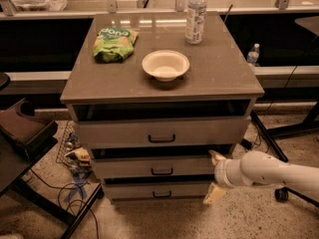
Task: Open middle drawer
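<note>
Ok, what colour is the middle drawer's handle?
Black: small black bar handle on the wide grey middle drawer, camera view. The gripper sits by its right end.

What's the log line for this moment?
phase: pre-grasp | gripper: open, at right end of middle drawer front | handle: not gripped | task: not yet done

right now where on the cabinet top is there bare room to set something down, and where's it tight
Bare: the front strip of the cabinet top ahead of the bowl, and the right side between bowl, water bottle and edge. Crowded: the band from chip bag to bowl to bottle. The pincer is low, by the right end of the middle drawer.
</note>
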You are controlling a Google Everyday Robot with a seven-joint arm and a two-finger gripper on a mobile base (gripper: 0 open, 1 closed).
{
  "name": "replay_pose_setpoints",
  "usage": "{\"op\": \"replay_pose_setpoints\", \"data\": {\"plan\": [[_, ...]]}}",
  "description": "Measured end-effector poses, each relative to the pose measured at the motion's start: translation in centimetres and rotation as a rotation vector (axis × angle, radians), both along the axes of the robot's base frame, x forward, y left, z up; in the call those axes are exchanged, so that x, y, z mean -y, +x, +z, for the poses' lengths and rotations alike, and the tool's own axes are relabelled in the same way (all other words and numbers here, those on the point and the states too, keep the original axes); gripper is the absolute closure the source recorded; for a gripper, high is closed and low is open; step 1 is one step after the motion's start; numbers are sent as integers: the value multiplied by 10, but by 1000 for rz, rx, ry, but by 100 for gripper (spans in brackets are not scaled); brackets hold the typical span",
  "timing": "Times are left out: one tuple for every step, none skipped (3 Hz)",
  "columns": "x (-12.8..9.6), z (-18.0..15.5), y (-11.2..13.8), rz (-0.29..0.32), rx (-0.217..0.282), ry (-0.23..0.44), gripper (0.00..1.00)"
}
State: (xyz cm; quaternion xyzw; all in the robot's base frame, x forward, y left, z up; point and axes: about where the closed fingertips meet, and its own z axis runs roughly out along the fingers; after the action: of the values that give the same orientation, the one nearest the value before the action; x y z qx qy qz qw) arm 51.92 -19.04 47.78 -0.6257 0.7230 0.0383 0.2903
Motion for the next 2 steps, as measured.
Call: {"op": "replay_pose_setpoints", "data": {"plan": [[-6,-7,17,11,11,-8,0],[-10,-16,28,19,10,-19,0]]}}
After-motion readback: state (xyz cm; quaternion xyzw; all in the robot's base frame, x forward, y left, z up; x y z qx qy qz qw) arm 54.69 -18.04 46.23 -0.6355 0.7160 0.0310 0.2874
